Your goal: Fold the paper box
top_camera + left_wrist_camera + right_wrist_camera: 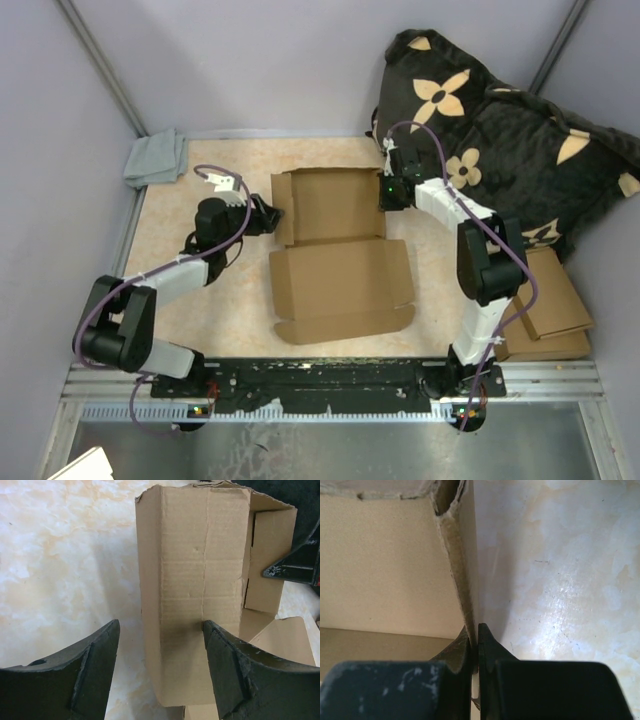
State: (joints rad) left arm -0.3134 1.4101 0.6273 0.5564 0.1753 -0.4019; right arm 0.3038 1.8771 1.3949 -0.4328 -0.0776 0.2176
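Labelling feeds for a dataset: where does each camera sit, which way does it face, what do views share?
Top external: above and behind the arm bases, looking down at the table; both arms and the paper box show.
Left wrist: on the left arm, facing the box's upright side wall; the open left end effector frames it.
Right wrist: on the right arm, looking along the right end effector, shut on a box wall edge.
Shared: the box in all; left wrist also glimpses the right end effector.

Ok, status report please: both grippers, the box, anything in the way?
Left gripper open at the left wall. Right gripper shut on the right wall. Paper box part folded, near panel flat. Nothing lies on it.
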